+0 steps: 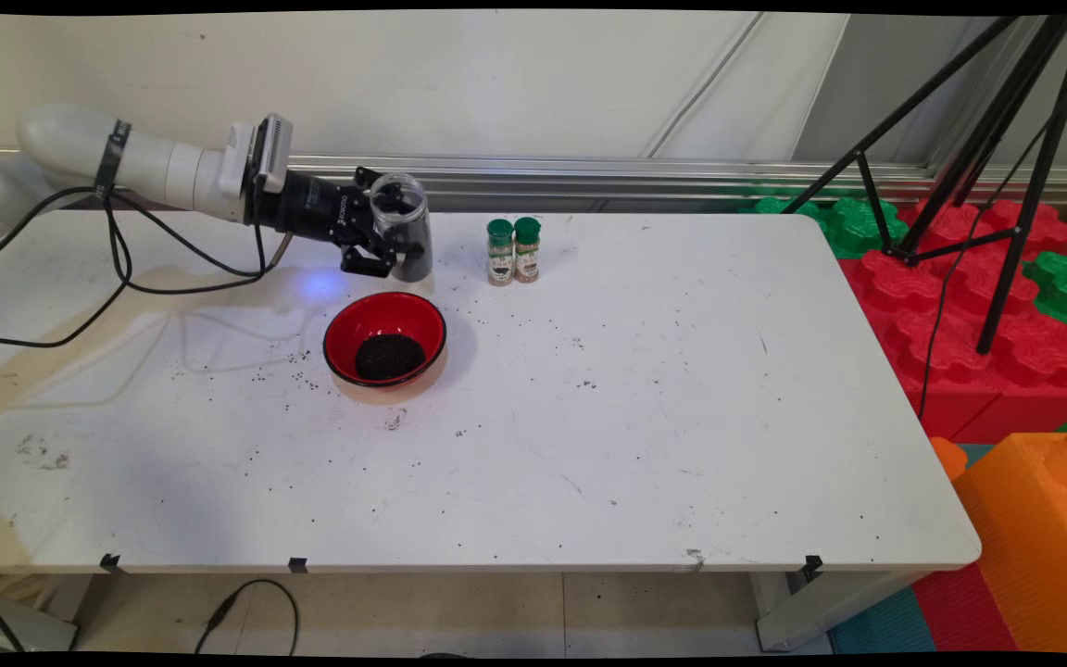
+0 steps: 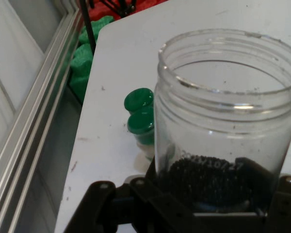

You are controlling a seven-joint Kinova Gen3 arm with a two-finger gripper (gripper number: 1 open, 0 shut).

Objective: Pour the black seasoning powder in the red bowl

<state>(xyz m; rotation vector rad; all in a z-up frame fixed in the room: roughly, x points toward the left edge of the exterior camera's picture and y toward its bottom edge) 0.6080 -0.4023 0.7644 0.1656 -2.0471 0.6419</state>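
The open jar [image 1: 401, 225], dark grains left at its bottom, is clamped upright between the fingers of the gripper [image 1: 383, 243] just behind the red bowl [image 1: 385, 339]; grains are heaped in that bowl; two green-capped shakers [image 1: 513, 250] stand right of the jar.

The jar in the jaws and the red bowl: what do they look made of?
The jar: clear, glossy, probably plastic, possibly glass; you see the dark grains through its wall, and a threaded neck. The red bowl: smooth and shiny, red with a black rim, likely plastic or melamine, though glazed ceramic can't be ruled out.
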